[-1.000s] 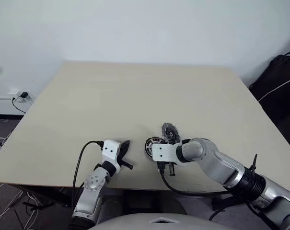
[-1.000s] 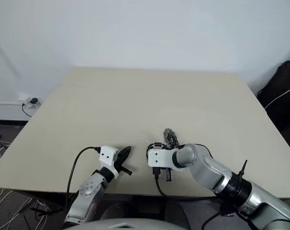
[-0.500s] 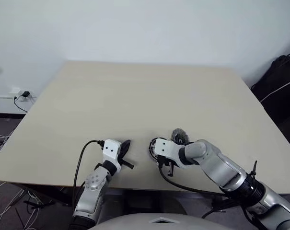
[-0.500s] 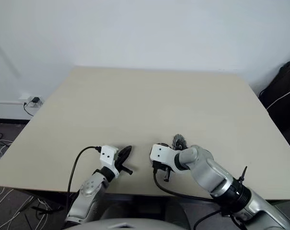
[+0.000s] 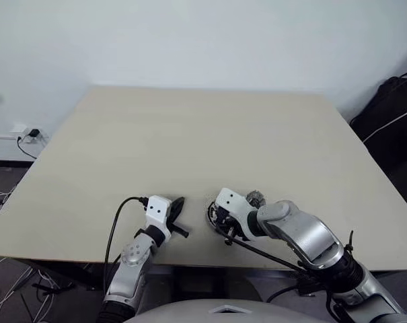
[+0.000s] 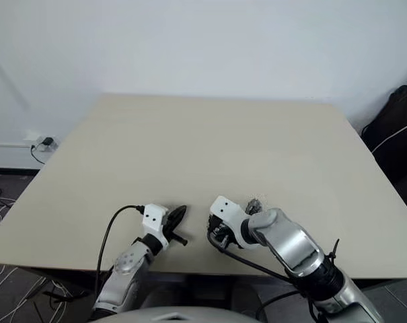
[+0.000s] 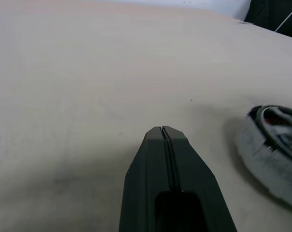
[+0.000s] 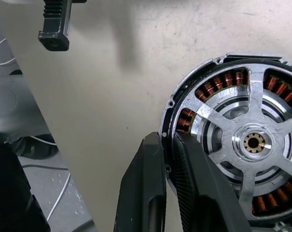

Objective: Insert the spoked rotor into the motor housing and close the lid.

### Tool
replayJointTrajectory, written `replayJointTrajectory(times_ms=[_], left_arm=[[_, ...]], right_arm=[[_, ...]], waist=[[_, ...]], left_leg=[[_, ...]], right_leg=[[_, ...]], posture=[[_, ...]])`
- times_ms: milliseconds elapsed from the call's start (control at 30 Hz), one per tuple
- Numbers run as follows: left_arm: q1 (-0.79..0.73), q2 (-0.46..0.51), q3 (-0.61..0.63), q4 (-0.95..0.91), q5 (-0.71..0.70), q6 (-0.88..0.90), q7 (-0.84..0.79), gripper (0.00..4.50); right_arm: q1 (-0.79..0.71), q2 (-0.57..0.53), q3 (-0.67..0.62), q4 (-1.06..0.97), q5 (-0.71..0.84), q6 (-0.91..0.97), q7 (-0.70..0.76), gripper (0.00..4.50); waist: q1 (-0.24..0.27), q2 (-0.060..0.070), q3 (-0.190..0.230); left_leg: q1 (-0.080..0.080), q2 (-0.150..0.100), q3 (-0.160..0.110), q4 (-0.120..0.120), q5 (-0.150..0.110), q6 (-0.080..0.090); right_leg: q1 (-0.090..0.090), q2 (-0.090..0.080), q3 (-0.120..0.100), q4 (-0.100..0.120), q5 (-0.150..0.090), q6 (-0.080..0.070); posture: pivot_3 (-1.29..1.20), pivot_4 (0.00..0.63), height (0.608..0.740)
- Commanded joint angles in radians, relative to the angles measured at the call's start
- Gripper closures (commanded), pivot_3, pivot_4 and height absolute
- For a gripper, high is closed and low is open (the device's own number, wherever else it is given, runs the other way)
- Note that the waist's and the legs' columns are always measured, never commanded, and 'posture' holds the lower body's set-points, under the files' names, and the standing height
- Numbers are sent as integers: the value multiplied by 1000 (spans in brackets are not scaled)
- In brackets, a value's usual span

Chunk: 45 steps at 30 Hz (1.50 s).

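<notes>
In the left eye view, the table [image 5: 190,141] carries both arms near its front edge. The left gripper [image 5: 175,206] rests low over the table, its black fingers pressed together on nothing. Just to its right, the right gripper [image 5: 220,219] points down at the housing [image 5: 213,214], which lies near the front edge, mostly hidden behind the white wrist. A grey finned lid [image 5: 255,198] lies just beyond the right wrist.

In the left wrist view, the fingers [image 7: 167,169] meet in a closed seam above bare table; the housing [image 7: 271,145] lies blurred nearby.

In the right wrist view, the rotor [image 8: 247,145] sits inside the housing [image 8: 182,125], silver spokes over the copper windings. The right fingers [image 8: 184,179] pinch the housing's rim, one finger outside, one inside. The left gripper's tip [image 8: 56,24] hangs well apart.
</notes>
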Motion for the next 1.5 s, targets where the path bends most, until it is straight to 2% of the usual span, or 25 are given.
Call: replayJointTrajectory(times_ms=[33,200,367,433,500,600,667,833,900,1133,1500], left_arm=[[-9,-8,0,-18,-11,-12,-6,4500],[-3,-4,6,-24,-11,-11,-6,4500],[-2,-3,7,-26,-10,-9,-8,4500],[-3,-3,6,-25,-10,-9,-9,4500],[-4,-2,7,-26,-12,-8,-11,4500],[-5,1,8,-28,-14,-8,-15,4500],[-5,2,9,-28,-14,-7,-16,4500],[-3,2,9,-34,-9,-22,-9,4500],[-1,3,11,-36,-7,-31,-6,4500],[-2,14,20,-45,-9,-30,-12,4500],[-8,20,22,-46,-13,-20,-22,4500]], right_arm=[[-25,1,-11,6,17,-47,-24,3737],[-43,7,-26,-20,54,-67,-31,2185],[-69,102,-142,-75,168,-44,-29,2185],[-73,166,-207,-109,227,-42,-34,2185],[-78,275,-307,-149,301,-71,-55,2185],[-83,404,-406,-198,343,-223,-114,2185],[-84,450,-431,-215,339,-312,-156,2185],[-64,461,-332,-186,84,-717,-326,2185],[-41,469,-306,-175,62,-805,-341,2185],[19,489,-293,-161,112,-858,-359,2185],[31,471,-282,-149,122,-869,-382,2185]], waist=[[0,0,0],[1,0,0],[1,0,0],[1,0,0],[1,0,0],[2,0,0],[1,1,0],[-1,1,0],[-2,1,0],[-5,1,0],[-6,1,0]], left_leg=[[0,0,0,0,0,0],[0,0,0,0,0,0],[0,0,0,0,0,0],[0,0,0,0,0,0],[0,0,0,0,0,1],[0,0,0,0,0,1],[-1,0,0,0,0,0],[0,-1,1,-1,1,-3],[0,-1,2,-2,2,-4],[2,0,3,-4,4,-7],[2,0,2,-4,4,-7]], right_leg=[[0,0,0,0,0,0],[0,-1,-1,0,0,0],[0,0,-2,0,0,0],[0,0,-2,0,0,0],[0,0,-2,0,0,0],[0,0,-2,0,0,1],[0,0,-2,0,1,2],[0,-1,0,-1,2,3],[0,0,0,-1,1,3],[0,1,0,0,0,1],[0,1,0,0,0,1]], posture=[[0,0,740],[0,0,740],[0,0,740],[0,0,740],[0,0,740],[0,0,740],[0,0,740],[0,0,740],[0,0,740],[0,0,740],[0,0,740]])
